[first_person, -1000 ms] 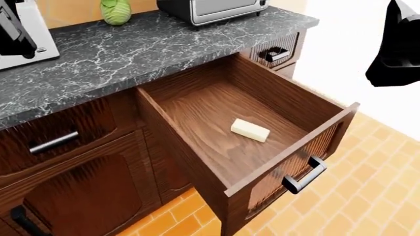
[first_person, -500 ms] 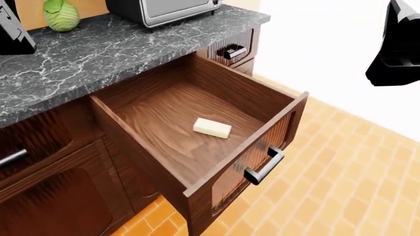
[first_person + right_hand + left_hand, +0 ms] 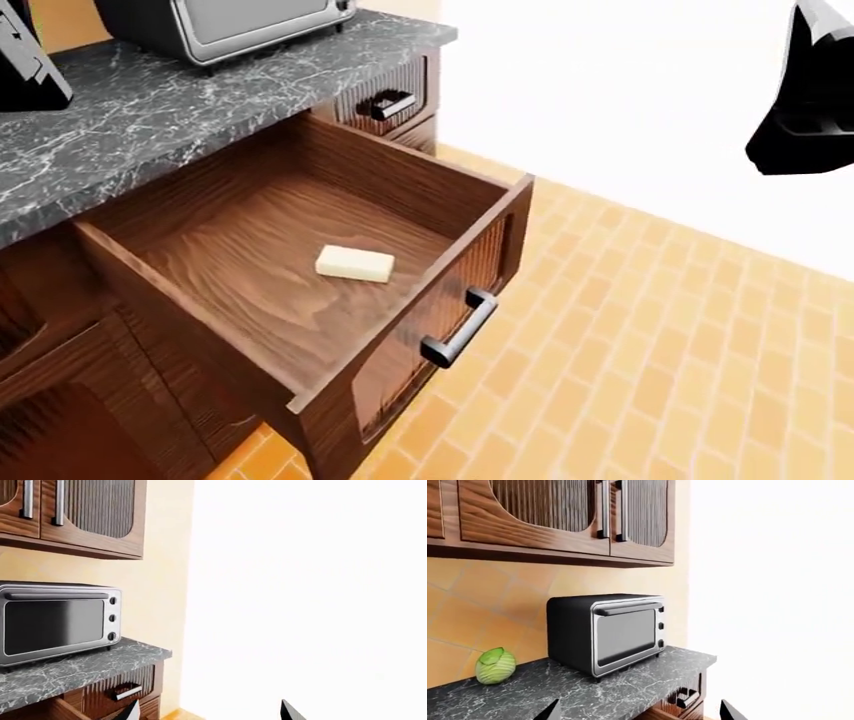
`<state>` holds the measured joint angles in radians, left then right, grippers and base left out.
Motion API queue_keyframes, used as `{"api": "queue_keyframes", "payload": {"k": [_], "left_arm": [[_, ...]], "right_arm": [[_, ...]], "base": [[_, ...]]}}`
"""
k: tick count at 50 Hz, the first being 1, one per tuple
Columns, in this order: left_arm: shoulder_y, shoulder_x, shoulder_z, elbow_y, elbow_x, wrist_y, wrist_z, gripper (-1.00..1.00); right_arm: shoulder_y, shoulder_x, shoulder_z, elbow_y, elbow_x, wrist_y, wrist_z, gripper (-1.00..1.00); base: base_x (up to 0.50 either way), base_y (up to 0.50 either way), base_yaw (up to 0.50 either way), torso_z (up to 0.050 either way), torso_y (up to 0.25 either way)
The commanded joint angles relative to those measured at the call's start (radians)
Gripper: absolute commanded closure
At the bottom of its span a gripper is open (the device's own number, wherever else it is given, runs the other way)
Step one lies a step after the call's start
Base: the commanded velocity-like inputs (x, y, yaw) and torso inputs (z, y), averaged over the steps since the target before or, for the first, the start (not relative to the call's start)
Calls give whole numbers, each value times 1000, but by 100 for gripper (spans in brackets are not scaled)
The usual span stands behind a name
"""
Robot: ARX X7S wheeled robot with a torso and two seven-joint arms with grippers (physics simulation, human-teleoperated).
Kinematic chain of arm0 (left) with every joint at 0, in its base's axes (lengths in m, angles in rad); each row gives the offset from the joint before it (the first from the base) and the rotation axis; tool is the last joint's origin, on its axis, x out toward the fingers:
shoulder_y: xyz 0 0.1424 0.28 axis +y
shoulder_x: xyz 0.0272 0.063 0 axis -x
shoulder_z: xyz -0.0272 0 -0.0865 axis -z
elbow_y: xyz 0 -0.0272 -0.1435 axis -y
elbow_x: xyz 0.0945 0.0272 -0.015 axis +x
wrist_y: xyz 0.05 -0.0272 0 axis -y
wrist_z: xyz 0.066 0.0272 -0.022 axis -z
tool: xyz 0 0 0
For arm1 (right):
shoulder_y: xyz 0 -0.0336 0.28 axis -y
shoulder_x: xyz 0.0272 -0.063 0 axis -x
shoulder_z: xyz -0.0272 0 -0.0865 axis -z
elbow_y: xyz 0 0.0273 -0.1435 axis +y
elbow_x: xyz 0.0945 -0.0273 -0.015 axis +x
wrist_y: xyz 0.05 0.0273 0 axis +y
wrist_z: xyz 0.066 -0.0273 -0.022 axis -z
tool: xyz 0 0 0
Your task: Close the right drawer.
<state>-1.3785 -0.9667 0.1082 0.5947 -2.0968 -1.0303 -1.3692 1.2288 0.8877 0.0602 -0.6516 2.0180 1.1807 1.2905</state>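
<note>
Since the earlier frames the head view has panned right: the right drawer [image 3: 287, 270] has slid toward the picture's left, and the cabbage seen on the counter has left that view. Both arms keep their raised pose at the upper corners.

Right drawer: fully pulled out from under the marble countertop [image 3: 147, 110], box open to above, a pale block [image 3: 355, 263] lying on its floor. Ribbed front panel faces the tiled floor [image 3: 641, 350]; bar handle [image 3: 461, 327] runs along the panel, horizontal, its long axis parallel to the cabinet face.

Left gripper [image 3: 637, 711]: only two dark fingertips show at the frame edge, set well apart, nothing between them. It looks over the toaster oven [image 3: 607, 632] and cabbage [image 3: 496, 665], so it sits above counter level. Right gripper [image 3: 207, 711]: same, tips spread, empty, facing the counter's end and the small drawer front [image 3: 123, 690] there.

Key relation: the drawer front lies well below both grippers and out from the cabinet. Judged from the head view, the right arm [image 3: 805, 95] hangs on the floor side of the front panel and looks better placed. Closing calls for a push on the panel toward the cabinet, square to the handle's long axis. No contact made yet.
</note>
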Motion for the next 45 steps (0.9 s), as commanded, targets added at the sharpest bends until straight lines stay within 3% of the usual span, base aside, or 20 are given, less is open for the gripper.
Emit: {"api": "queue_keyframes", "payload": {"k": [1, 34, 45], "left_arm": [[-3, -5, 7, 1, 1, 8, 2, -100], [-8, -18, 23, 6, 2, 27, 10, -100], [-19, -22, 31, 3, -2, 35, 8, -100]], "right_arm": [[0, 6, -6, -3, -3, -7, -4, -100], [11, 26, -25, -13, -7, -24, -12, -100], [38, 32, -32, -16, -42, -12, -22, -100]], "base": [[0, 0, -500, 0, 0], [0, 0, -500, 0, 0], [187, 79, -27, 0, 0]]}}
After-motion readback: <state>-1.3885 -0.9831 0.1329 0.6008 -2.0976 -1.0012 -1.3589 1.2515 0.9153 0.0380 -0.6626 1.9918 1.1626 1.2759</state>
